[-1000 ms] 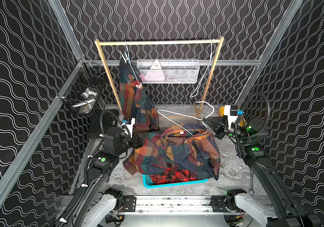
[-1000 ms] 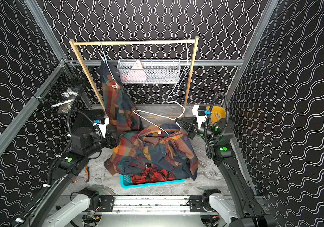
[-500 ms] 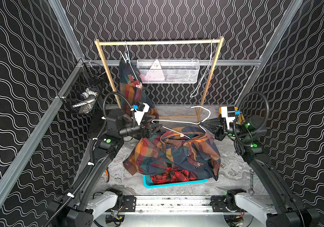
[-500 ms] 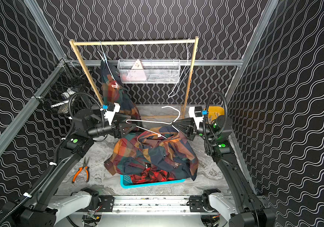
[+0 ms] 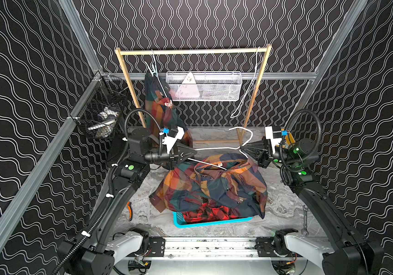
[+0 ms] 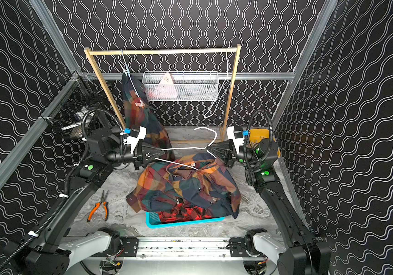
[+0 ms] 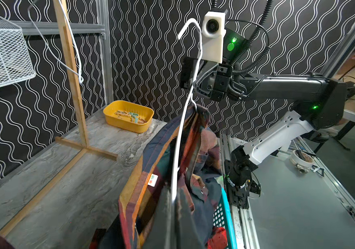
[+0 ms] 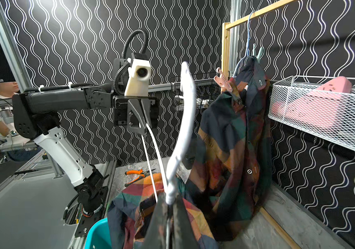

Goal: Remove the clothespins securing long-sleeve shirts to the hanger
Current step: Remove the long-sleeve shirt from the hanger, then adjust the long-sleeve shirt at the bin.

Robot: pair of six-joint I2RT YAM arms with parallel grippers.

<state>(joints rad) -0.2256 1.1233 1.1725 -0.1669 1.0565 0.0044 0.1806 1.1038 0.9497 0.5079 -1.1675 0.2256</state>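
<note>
Marbled tabletop before the wooden rack [image 5: 193,51] carries a teal basket [image 5: 212,221] heaped with plaid shirts [image 5: 214,188]. Above it, the left gripper [image 5: 193,151] and right gripper [image 5: 241,149] are each clamped on the white hanger [image 5: 214,149]. Its lower wire seems to run into the top collar, though that is hard to see. Raise both ends evenly so the wire slips free without dragging cloth. By the rack's left post, a pink clothespin [image 5: 168,104] pins the hanging shirt [image 5: 157,114].
</note>
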